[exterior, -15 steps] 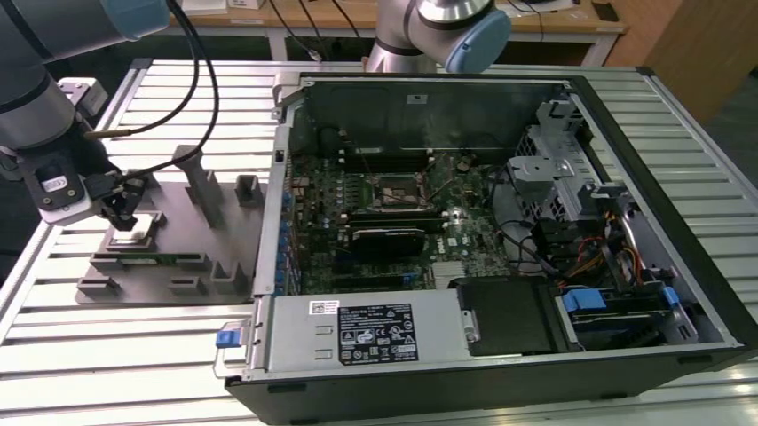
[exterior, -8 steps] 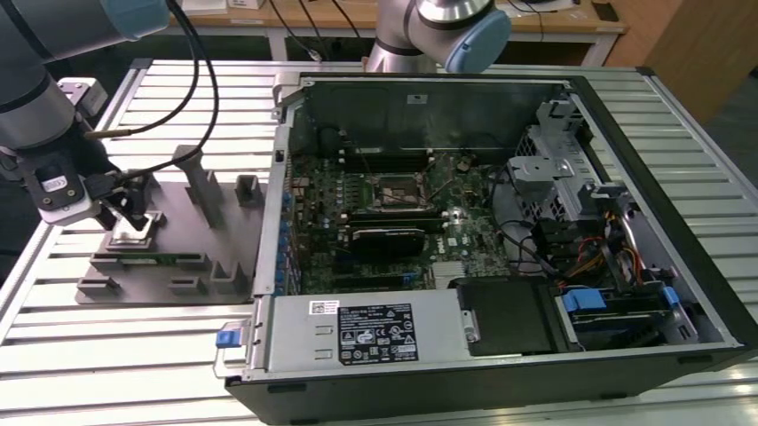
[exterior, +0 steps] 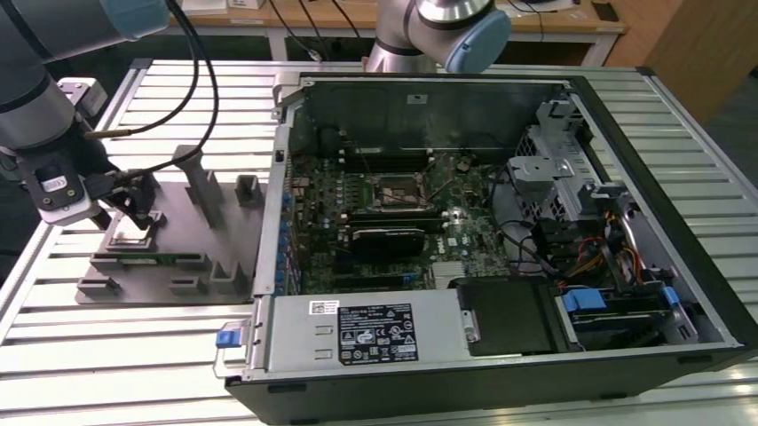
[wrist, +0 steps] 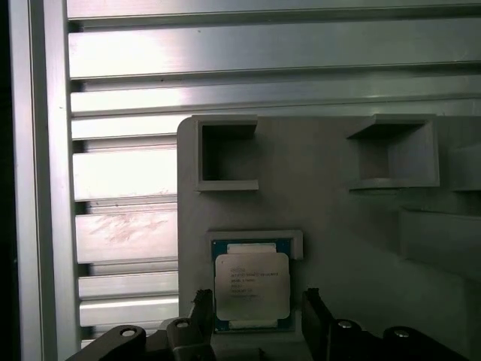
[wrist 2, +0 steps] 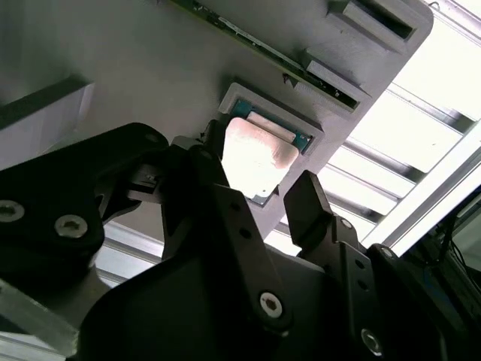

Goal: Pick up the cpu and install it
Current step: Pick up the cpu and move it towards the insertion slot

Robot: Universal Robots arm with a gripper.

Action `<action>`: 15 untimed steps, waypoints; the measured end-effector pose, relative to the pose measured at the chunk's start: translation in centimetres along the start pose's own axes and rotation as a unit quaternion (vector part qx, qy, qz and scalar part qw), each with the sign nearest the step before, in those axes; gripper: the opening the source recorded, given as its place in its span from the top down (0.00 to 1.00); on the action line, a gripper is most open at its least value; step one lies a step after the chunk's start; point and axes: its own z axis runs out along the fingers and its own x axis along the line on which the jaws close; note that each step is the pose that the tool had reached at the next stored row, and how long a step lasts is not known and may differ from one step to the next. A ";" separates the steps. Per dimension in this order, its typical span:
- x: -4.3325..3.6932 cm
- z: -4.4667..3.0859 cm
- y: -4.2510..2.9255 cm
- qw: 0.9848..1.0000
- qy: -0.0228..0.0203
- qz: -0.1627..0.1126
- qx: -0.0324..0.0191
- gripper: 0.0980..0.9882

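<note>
Straddling the cpu (wrist: 252,286), its small print illegible, in the grey fixture (wrist: 338,218), the jaws stand open.

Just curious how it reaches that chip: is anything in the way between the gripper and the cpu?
Nothing visible does. In the first wrist view the cpu lies uncovered in its pocket on the grey fixture, with the open gripper straddling it, one finger to each side.

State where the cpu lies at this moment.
The cpu lies in a framed pocket of the grey fixture, at the exterior view's left of the computer case, just beneath the open tool.
</note>
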 end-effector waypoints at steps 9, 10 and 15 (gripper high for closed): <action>0.02 0.17 -0.01 1.000 0.000 0.000 0.000 0.45; 0.03 0.27 -0.01 1.000 0.000 0.000 0.000 0.45; 0.04 0.56 0.00 1.000 0.000 0.000 0.000 0.45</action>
